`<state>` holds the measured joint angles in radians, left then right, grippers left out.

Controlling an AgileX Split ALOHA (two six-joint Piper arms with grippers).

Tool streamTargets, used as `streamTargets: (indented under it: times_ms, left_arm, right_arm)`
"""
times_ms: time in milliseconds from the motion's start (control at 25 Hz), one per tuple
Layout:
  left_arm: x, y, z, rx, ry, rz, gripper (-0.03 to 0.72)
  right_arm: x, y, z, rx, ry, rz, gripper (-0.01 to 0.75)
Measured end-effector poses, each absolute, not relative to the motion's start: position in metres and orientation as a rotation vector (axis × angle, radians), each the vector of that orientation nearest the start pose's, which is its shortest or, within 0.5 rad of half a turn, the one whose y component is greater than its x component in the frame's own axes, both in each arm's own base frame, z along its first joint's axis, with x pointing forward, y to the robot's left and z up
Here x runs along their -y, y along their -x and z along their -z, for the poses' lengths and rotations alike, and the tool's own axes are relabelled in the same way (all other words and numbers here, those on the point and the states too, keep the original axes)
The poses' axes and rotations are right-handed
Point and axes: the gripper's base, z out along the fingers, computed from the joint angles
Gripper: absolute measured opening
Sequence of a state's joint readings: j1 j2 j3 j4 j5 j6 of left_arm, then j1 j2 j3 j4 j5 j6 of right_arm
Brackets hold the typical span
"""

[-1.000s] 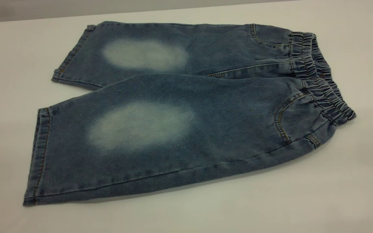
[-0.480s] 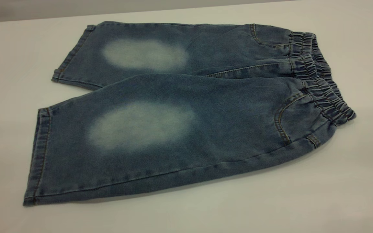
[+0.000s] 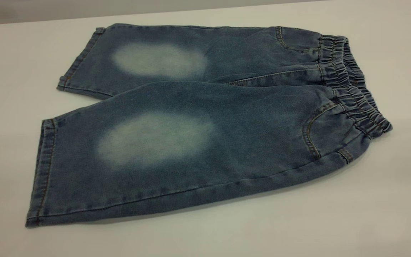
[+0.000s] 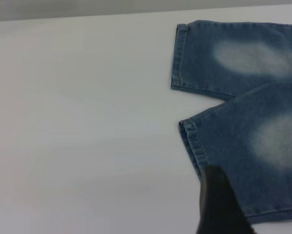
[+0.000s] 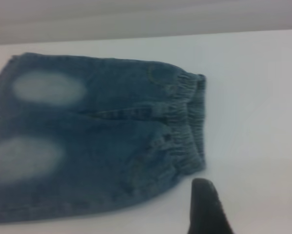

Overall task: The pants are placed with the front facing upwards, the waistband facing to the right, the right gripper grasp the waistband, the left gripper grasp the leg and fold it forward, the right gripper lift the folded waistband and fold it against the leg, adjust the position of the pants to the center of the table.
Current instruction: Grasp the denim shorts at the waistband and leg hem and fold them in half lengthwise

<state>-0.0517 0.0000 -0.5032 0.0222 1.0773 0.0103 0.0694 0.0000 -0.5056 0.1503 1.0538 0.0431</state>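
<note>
The blue denim pants (image 3: 248, 117) lie flat on the white table (image 3: 334, 221), front up, with the elastic waistband (image 3: 351, 89) at the right. Both legs point left: the near leg (image 3: 155, 142) partly overlaps the far leg (image 3: 155, 60). No gripper shows in the exterior view. In the left wrist view my left gripper (image 4: 257, 202) hovers open over the near leg's hem corner (image 4: 192, 141), holding nothing. In the right wrist view my right gripper (image 5: 255, 202) is beside the waistband (image 5: 187, 122), apart from it. One of its fingers (image 5: 206, 209) shows plainly, just below the waistband's near corner, with only a sliver of the other at the right edge.
Bare white tabletop (image 3: 20, 53) surrounds the pants on all sides. The table's far edge (image 3: 155, 12) runs just behind the far leg, with a grey wall beyond it.
</note>
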Motion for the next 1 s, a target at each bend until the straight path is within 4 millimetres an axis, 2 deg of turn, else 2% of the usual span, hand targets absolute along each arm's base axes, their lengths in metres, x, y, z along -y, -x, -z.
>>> streamTargets:
  times_ms: [120,280,400,520,680,800,1000]
  left_arm:
    - [-0.002,0.006,-0.280,-2.048,-0.069,-0.004,0.341]
    - [0.001,-0.002,-0.298,-2.007,-0.080,0.029,0.341]
    - [0.001,-0.019,-0.311,-2.006,-0.113,-0.006,0.341]
    - [0.003,-0.047,-0.313,-2.066,-0.186,-0.034,0.341]
    - [0.009,-0.086,-0.304,-2.192,-0.302,-0.032,0.341]
    - [0.014,-0.115,-0.290,-2.299,-0.404,0.000,0.341]
    - [0.022,-0.155,-0.264,-2.410,-0.590,0.057,0.341]
  right_arm:
    - [-0.013,0.007,-0.282,-2.020,0.035,-0.280,0.349]
    - [-0.021,0.001,-0.286,-2.051,0.033,-0.390,0.349]
    - [-0.029,-0.016,-0.289,-2.118,0.010,-0.513,0.349]
    - [-0.034,-0.038,-0.291,-2.172,-0.018,-0.581,0.349]
    - [-0.034,-0.071,-0.282,-2.291,-0.080,-0.560,0.349]
    - [-0.031,-0.095,-0.265,-2.419,-0.100,-0.479,0.349]
    - [-0.034,-0.130,-0.233,-2.571,-0.127,-0.476,0.349]
